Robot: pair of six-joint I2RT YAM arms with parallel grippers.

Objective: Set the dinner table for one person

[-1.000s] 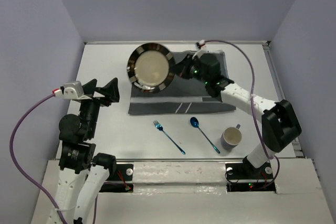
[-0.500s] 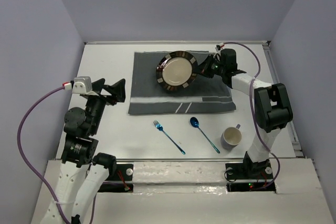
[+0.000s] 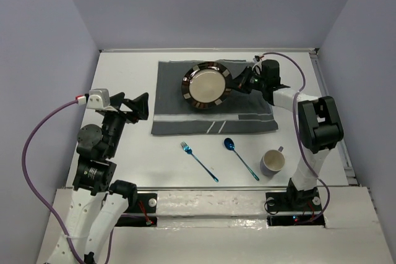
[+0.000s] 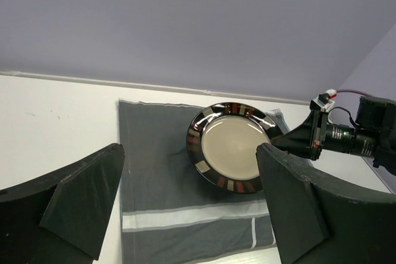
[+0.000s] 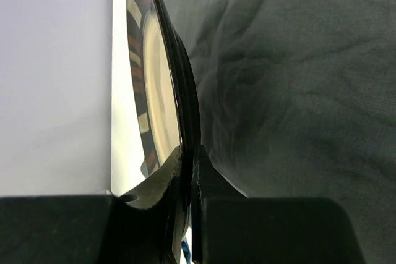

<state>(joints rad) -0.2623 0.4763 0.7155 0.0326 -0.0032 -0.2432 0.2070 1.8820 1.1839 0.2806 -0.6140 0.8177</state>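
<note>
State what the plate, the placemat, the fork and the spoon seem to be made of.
Round dark-rimmed plate with cream centre: likely glazed ceramic, glossy reflections on the rim. Grey striped placemat: matte cloth, soft wrinkles show. Thin blue fork and blue spoon: perhaps tinted metal, shiny; too small to be sure.

1. Left arm (image 3: 99, 134) is hovering by the left edge of the worktop (image 3: 136, 159), its jaws gaping wide, holding nothing.
2. Right arm (image 3: 288, 96) is stretching toward the far edge, jaws pinching the rim of the plate (image 3: 206, 86).
</note>
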